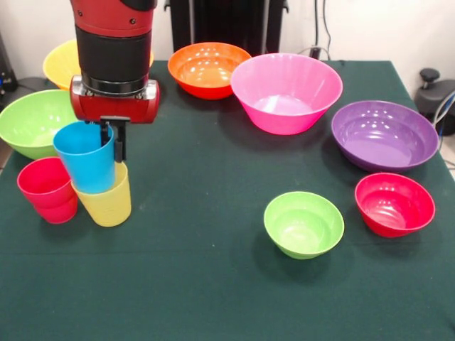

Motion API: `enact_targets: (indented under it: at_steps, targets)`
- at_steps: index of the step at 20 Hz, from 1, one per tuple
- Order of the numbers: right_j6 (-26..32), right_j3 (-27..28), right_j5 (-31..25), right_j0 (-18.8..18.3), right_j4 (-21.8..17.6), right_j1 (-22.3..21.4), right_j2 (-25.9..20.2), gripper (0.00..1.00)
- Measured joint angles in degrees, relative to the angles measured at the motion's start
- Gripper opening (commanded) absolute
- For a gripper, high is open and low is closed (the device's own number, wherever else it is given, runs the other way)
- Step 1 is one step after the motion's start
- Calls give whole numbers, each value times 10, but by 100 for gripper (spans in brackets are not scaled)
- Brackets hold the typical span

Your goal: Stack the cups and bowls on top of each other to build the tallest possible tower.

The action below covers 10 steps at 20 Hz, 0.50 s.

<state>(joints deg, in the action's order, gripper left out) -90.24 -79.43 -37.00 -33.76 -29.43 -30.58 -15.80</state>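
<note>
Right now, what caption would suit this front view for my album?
Gripper holds a blue cup tilted in a yellow cup beside a red cup, bowls scattered around.

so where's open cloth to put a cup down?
Front centre, between the yellow cup and small lime-green bowl, is bare. Also mid-table left of the pink bowl. Crowded at the left, around the claw and the red cup.

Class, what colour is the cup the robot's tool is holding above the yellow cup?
Blue. The cup shows best in the front view, held tilted by the tool.
</note>
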Motion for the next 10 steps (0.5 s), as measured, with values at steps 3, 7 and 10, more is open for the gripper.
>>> enact_targets:
  at_steps: [3, 7, 10]
  targets:
    - [0, -1, 0, 0, 0, 1, 0, 0]
    - [0, -1, 0, 0, 0, 5, 0, 0]
    - [0, -2, 0, 0, 0, 9, 0, 0]
